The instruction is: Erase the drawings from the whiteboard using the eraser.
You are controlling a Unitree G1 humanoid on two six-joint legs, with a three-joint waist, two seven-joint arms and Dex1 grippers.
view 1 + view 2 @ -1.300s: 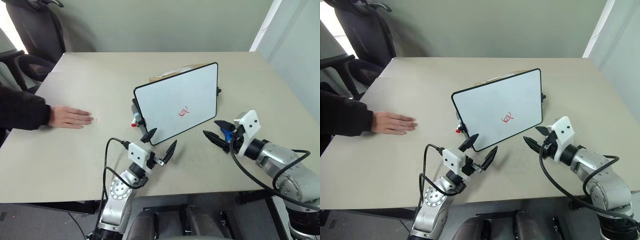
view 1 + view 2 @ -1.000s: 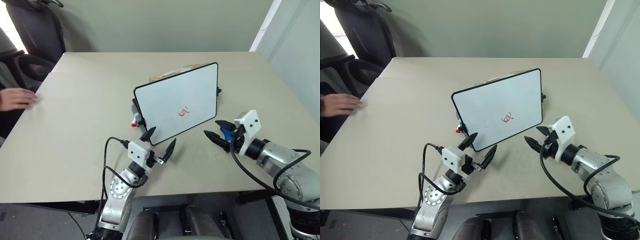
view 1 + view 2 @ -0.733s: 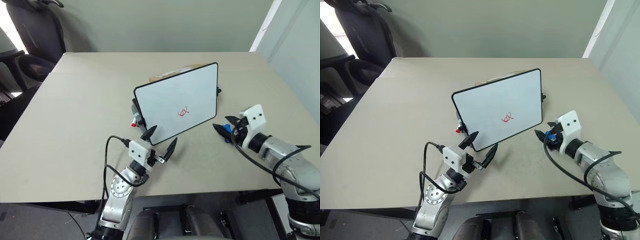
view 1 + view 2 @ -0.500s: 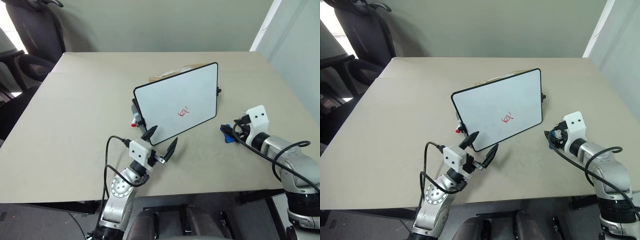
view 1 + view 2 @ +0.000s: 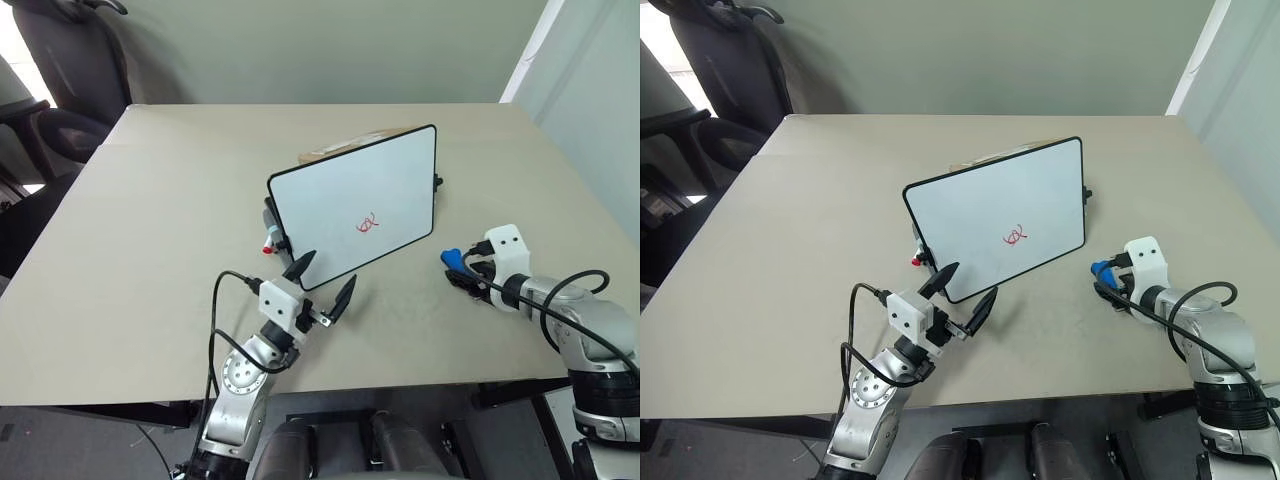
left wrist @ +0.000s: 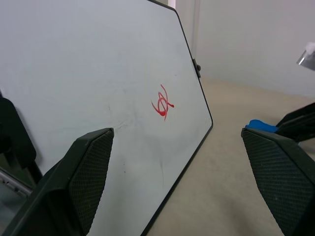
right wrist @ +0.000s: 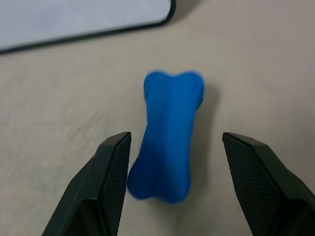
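The whiteboard stands propped at a tilt in the middle of the table, its white face toward me. The drawings are a small red scribble low on its right half, also seen as drawings from the left wrist. The blue eraser lies flat on the table just right of the board's lower right corner. My right gripper is open and tilted down over the eraser, one finger on each side, not closed on it. My left gripper hangs open before the board's lower left corner, holding nothing.
A red-tipped marker pokes out behind the board's left edge. A brown cardboard piece lies behind the board's top. The beige table spreads wide to the left. A dark office chair stands at the back left.
My right gripper has swung right and down and tipped downward, so its open fingers now straddle the eraser. A person's hand on the table's left side has withdrawn. The left gripper stayed put.
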